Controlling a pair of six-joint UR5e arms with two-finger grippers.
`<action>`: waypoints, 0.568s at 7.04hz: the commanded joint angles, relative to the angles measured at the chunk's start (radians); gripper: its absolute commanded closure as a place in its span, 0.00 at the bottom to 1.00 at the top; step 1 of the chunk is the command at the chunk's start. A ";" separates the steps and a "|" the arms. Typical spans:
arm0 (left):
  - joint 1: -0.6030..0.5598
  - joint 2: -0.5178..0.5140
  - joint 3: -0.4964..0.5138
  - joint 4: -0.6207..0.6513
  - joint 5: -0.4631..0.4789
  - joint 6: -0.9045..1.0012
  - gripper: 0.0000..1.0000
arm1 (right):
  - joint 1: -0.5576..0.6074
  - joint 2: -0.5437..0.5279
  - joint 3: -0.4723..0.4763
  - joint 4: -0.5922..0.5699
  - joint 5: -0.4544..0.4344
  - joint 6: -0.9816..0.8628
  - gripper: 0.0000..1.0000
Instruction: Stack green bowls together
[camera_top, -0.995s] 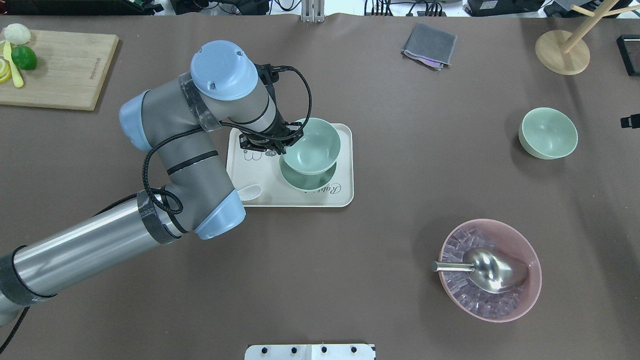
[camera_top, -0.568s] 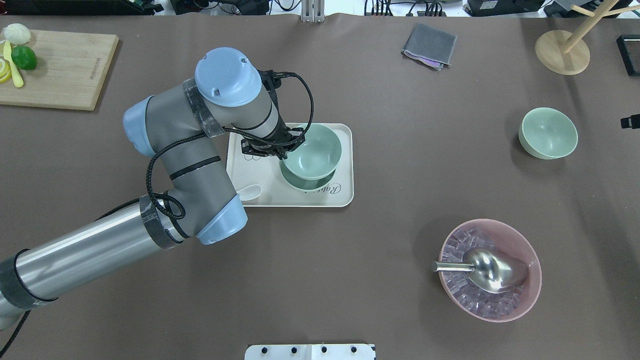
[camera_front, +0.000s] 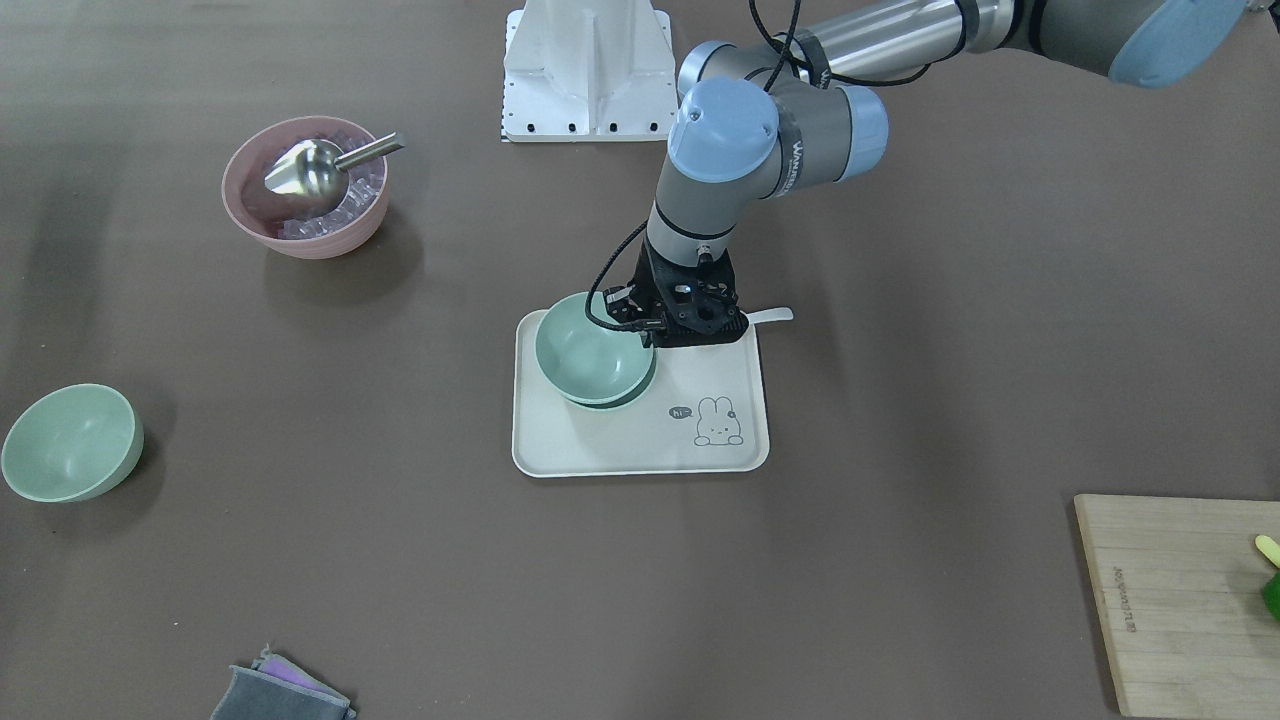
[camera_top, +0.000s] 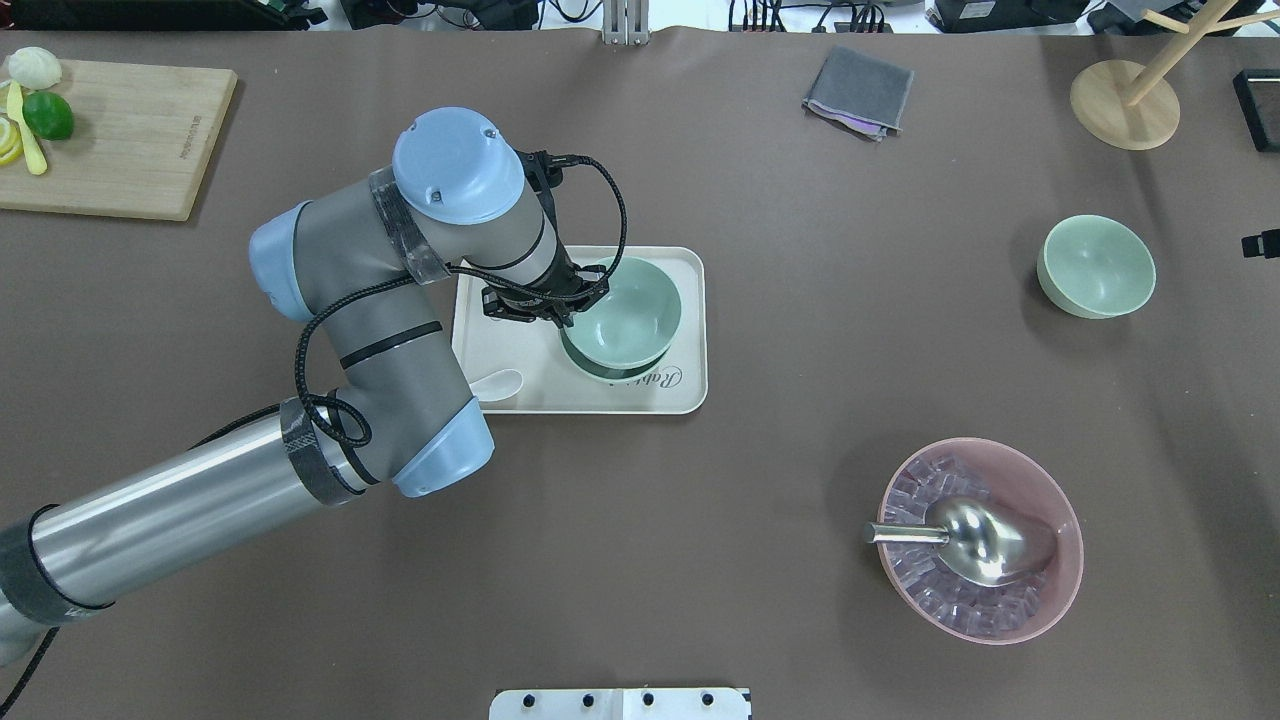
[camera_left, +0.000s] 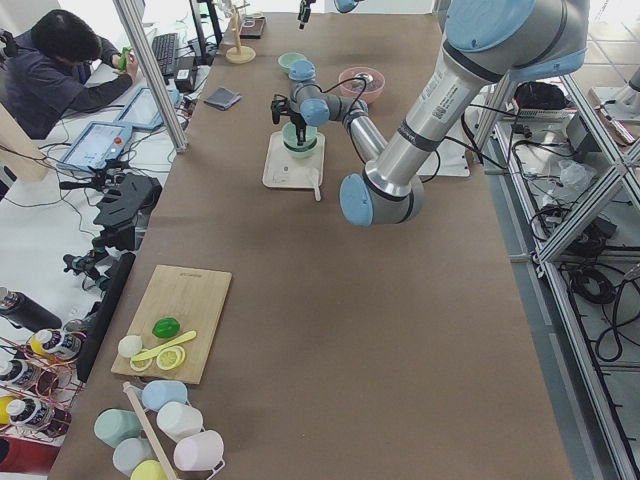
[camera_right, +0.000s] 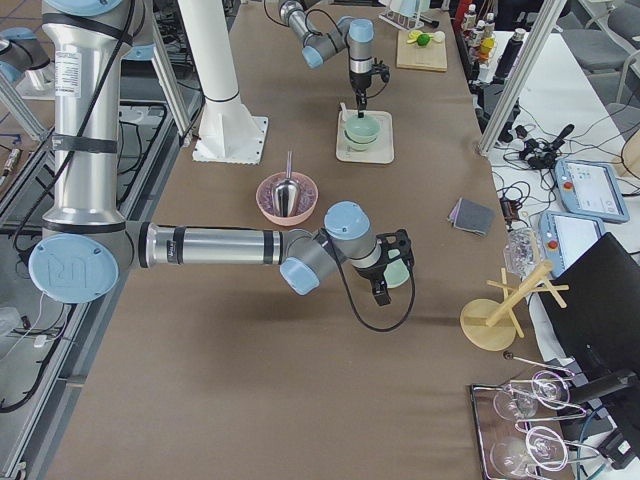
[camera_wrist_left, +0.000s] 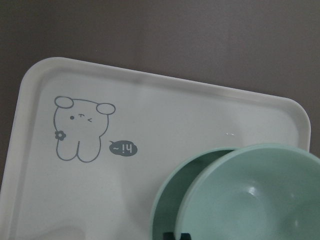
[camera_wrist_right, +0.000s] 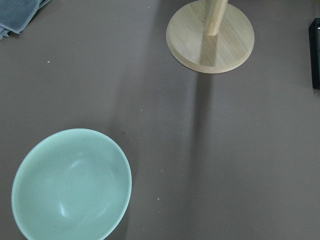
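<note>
Judging by how things lie, the stacking is at its first join and not yet past it. One small, round, pale mint-green matte bowl (camera_top: 625, 315), the upper bowl, sits low over a second bowl of the same kind (camera_wrist_left: 172, 200), the lower bowl. The lower bowl rests on a cream rectangular plastic tray (camera_top: 690, 300) printed with a rabbit drawing. The upper bowl is offset, and a crescent of the lower bowl shows beside it in the overhead and left-wrist views. The pair does not look fully seated, and I cannot tell whether they touch. The left gripper (camera_top: 562, 310) is clamped on the upper bowl's rim, on the side toward its arm. This pair probably needs centring, lowering and letting go.

The third green bowl (camera_top: 1097, 265) stands alone and upright on the brown table cover, well apart from the tray, on the robot's right. The right gripper (camera_right: 388, 268) hangs close by it in the right-side view. Its wrist camera looks down on that bowl but shows no fingers, but the gripper is open. That bowl has yet to join the stack, so I judge well under half the task done.

Farther out lie a larger pink bowl (camera_top: 1050, 600) of clear cubes with a metal scoop (camera_top: 985, 540), a white spoon (camera_top: 497, 383) at the tray's edge, a folded grey cloth (camera_top: 860, 90) and a wooden cutting board (camera_top: 110, 140).
</note>
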 joint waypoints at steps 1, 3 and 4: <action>0.000 0.002 0.001 0.000 0.000 0.003 1.00 | 0.000 0.000 0.000 0.000 0.001 0.000 0.00; 0.008 0.002 0.014 0.000 0.002 0.007 1.00 | 0.000 0.000 0.000 0.000 0.000 0.000 0.00; 0.013 0.004 0.017 -0.002 0.002 0.008 1.00 | 0.000 0.000 0.000 0.000 0.000 0.000 0.00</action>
